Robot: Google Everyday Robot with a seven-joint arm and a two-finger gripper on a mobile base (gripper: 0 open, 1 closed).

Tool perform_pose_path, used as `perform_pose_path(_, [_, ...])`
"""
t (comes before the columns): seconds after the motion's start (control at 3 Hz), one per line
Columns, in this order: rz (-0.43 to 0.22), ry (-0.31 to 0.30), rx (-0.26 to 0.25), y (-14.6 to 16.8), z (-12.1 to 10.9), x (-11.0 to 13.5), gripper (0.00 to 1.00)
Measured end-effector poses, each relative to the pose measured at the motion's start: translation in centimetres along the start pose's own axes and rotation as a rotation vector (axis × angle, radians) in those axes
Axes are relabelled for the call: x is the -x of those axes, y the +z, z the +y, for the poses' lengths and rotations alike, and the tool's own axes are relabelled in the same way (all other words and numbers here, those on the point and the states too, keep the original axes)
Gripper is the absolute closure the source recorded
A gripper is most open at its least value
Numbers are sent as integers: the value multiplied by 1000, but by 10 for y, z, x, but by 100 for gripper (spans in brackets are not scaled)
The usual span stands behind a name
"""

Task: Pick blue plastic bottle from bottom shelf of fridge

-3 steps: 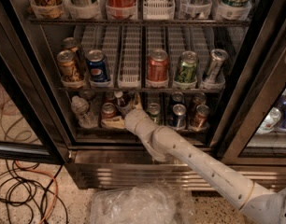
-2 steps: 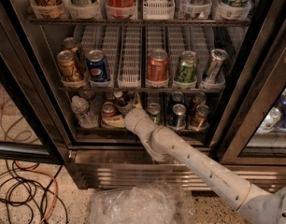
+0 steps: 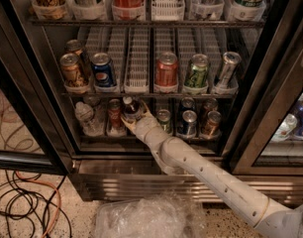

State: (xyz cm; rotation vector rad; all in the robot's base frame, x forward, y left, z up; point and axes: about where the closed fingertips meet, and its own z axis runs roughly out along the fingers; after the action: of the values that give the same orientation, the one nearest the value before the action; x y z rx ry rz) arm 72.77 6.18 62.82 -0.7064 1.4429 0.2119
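The fridge [image 3: 141, 185] stands open in front of me, its ribbed steel base panel below the racks. On the bottom shelf [image 3: 99, 139] the blue plastic bottle [image 3: 131, 106], dark-bodied with a white cap, stands in the third lane from the left. My gripper [image 3: 135, 117] reaches in from the lower right on the pale arm and is closing around the bottle's lower body. The bottle's base is hidden behind the gripper.
A clear crinkled water bottle [image 3: 85, 116] and a red can [image 3: 115, 114] stand left of the gripper. Several cans [image 3: 189, 122] stand to its right. The rack above holds more cans [image 3: 167, 69]. Cables [image 3: 23, 202] and a crumpled plastic bag [image 3: 146, 217] lie on the floor.
The arm has shifted slightly and the gripper sits closer around the bottle. The bottle has barely moved.
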Motion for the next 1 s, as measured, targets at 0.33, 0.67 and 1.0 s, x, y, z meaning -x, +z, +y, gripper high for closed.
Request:
perform_pose_path(0.33, [19, -4, -28, -10, -6, -8, 88])
perform_pose_path(0.67, [-1, -30, 4, -22, 8, -3, 100])
perform_pose_path(1.0, [-108, -102, 28, -38, 23, 17, 100])
